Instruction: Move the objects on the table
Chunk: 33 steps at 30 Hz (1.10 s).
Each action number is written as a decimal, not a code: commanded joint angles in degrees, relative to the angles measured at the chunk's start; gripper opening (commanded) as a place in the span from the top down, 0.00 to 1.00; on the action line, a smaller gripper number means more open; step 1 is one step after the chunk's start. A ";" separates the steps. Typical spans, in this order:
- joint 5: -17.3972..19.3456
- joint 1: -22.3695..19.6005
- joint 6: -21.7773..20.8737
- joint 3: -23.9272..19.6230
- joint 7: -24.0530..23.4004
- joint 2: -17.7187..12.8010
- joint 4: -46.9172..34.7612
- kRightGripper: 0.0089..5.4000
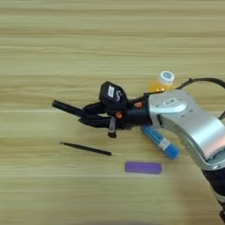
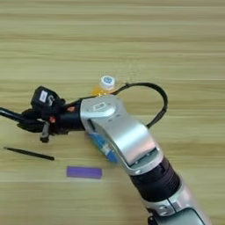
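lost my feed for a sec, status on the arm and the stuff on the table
Right gripper at the black marker, grip unclear. Bottle and blue tube partly behind forearm. Purple bar and thin stick lie apart.

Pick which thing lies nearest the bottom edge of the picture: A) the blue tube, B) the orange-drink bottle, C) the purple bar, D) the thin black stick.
C: the purple bar lies lower on the table than the thin black stick, the blue tube and the orange-drink bottle.

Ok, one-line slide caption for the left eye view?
End effector at the thick black marker, with orange-drink bottle, blue tube and purple bar nearby.
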 commanded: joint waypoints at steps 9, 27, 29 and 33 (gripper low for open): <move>8.37 -0.61 -5.22 -18.16 2.07 -10.79 -5.69 0.82; 7.35 -9.30 -20.98 -38.57 -1.19 -23.02 22.38 0.83; 7.37 -9.48 -22.67 -39.06 -0.28 -24.32 24.81 0.83; 7.19 -9.07 -25.89 -39.21 1.57 -26.14 30.30 0.83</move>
